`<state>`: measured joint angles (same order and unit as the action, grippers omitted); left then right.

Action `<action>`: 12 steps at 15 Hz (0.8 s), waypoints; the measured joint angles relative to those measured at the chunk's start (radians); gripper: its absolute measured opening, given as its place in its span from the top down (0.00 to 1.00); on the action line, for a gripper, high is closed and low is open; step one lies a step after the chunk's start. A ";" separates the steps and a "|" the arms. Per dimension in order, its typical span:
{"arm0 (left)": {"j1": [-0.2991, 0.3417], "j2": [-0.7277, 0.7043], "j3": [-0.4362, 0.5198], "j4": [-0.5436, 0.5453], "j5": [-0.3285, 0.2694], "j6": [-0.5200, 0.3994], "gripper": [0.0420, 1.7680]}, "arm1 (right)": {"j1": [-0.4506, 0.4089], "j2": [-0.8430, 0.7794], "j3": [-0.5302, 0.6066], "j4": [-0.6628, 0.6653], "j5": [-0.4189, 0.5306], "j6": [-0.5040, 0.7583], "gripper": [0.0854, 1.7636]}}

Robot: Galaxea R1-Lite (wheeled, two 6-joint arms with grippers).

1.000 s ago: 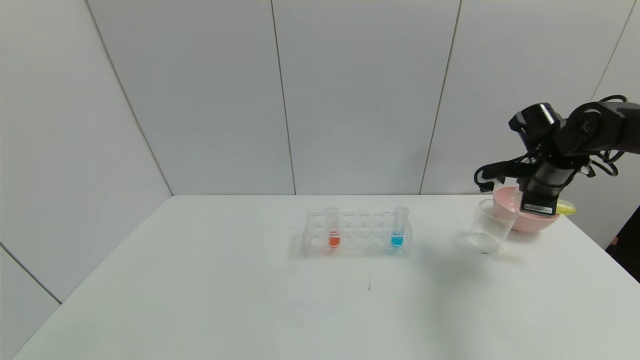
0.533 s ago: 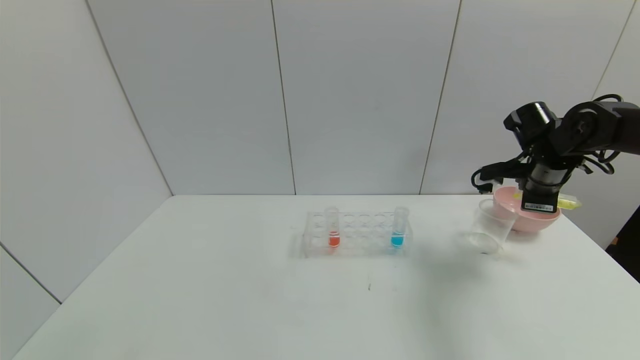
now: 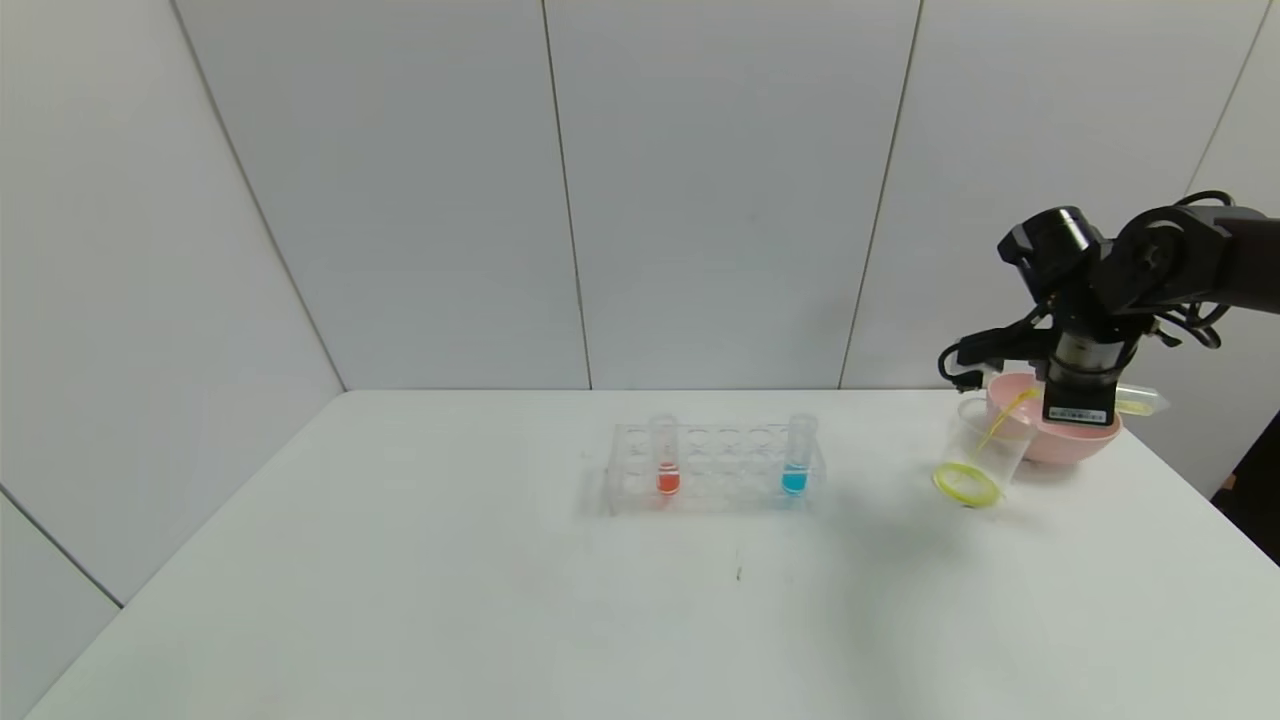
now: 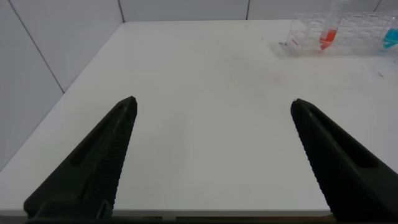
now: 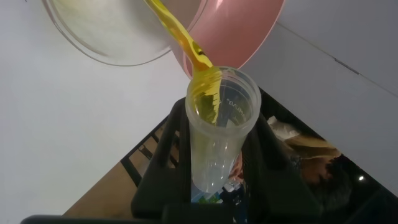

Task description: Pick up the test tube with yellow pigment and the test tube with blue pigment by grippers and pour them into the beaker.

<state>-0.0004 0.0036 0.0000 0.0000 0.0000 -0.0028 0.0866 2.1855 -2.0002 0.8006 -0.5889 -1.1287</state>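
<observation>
Right gripper point(image 3: 1078, 395), clamped on the test tube with yellow pigment point(image 3: 1130, 403), holds it near the bench's far right corner, long axis roughly horizontal, mouth toward the beaker point(image 3: 980, 452). A yellow stream falls into the beaker, pooling at its bottom. The pink bowl point(image 3: 1060, 440) stands just behind. The test tube with blue pigment point(image 3: 797, 455) stands upright in the rack point(image 3: 715, 468), a red-orange tube point(image 3: 665, 455) at its other end. Left gripper point(image 4: 211, 155), fingers apart, hovers over the bench's left side.

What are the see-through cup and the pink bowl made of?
The beaker looks like clear glass or clear plastic: the yellow liquid inside shows straight through its wall. Which of the two, the look leaves open. The pink bowl seems to be smooth plastic: solid colour, soft even sheen, nothing shows through.
</observation>
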 joint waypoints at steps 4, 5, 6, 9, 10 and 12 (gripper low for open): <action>0.000 0.000 0.000 0.000 0.000 0.000 0.00 | 0.014 0.001 0.000 0.008 -0.042 -0.004 0.74; 0.000 0.000 0.000 0.000 0.000 0.000 0.00 | 0.015 0.001 0.000 0.009 -0.043 -0.004 0.74; 0.000 0.000 0.000 0.000 0.000 0.000 0.00 | 0.016 0.000 0.000 0.009 -0.049 -0.006 0.74; 0.000 0.000 0.000 0.000 0.000 0.000 0.00 | 0.020 0.000 0.000 0.013 -0.089 -0.023 0.74; 0.000 0.000 0.000 0.000 0.000 0.000 0.00 | 0.020 0.000 0.000 0.014 -0.100 -0.026 0.74; 0.000 0.000 0.000 0.000 0.000 0.000 0.00 | 0.024 0.001 0.000 0.015 -0.137 -0.047 0.74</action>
<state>-0.0004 0.0036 0.0000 0.0000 0.0000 -0.0028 0.1111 2.1864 -2.0002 0.8160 -0.7262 -1.1760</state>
